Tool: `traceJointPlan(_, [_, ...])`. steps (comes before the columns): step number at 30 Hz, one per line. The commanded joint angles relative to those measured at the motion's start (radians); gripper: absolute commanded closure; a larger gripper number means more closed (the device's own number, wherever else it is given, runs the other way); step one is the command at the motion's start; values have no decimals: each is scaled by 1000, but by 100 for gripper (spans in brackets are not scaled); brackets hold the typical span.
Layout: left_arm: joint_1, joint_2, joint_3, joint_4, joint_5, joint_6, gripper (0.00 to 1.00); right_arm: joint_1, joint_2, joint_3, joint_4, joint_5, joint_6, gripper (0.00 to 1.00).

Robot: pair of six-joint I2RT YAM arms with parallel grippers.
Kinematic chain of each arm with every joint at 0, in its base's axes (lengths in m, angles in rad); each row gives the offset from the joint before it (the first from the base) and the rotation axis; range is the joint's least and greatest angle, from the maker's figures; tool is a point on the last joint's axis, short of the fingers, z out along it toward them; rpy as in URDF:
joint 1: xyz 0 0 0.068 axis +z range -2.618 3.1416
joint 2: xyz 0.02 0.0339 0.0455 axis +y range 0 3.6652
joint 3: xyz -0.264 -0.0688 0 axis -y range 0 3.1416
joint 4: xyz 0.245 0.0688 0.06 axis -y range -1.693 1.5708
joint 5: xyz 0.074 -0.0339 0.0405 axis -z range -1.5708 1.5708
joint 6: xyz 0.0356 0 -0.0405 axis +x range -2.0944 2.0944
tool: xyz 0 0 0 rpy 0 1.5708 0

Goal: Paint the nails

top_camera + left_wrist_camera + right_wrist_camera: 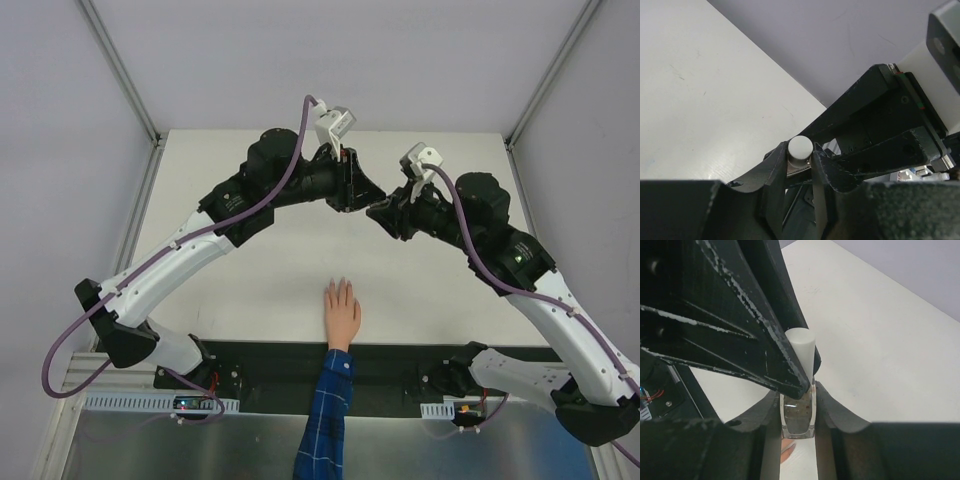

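A flesh-coloured mannequin hand with a blue plaid sleeve lies flat near the table's front edge. Its nails are tiny pale tips pointing away from the arm bases. Above the table's middle the two grippers meet. My right gripper is shut on the clear glass body of a small polish bottle, held upright. My left gripper has its fingers pressed on both sides of the bottle's white cap. In the right wrist view one fingertip of the hand shows below the bottle.
The white tabletop is walled by pale panels and aluminium posts. A black mounting strip runs along the near edge between the arm bases. Purple cables loop off both arms.
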Motion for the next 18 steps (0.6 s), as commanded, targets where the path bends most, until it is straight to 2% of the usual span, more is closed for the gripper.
traceJointPlan(1, [-9,8,20,22,44,17,81,3,-36,22,75,-23,38,100])
traceJointPlan(3, [-7,13,22,25,79,43,94,3,-39,15,79,-45,38,100])
traceJointPlan(4, [-4,14,20,40,147,54,99,2,-45,11,86,-55,35,100])
traceJointPlan(6, [5,10,5,72,236,96,100,3,-53,-1,92,-100,29,100])
traceJointPlan(9, [42,13,-23,155,604,157,100,-5,-84,-12,115,-294,14,100])
traceJointPlan(10, [55,13,-32,213,721,174,100,-8,-87,-11,123,-492,14,100])
traceJointPlan(11, [57,16,-56,244,908,177,100,-12,-90,-11,141,-599,35,100])
traceJointPlan(13, [57,14,-79,278,990,179,100,-12,-78,-5,207,-818,84,100])
traceJointPlan(14, [58,14,-90,305,1017,169,100,-11,-75,-3,223,-842,137,100])
traceJointPlan(18, [57,8,-93,342,992,153,100,-14,-88,-23,226,-826,136,100])
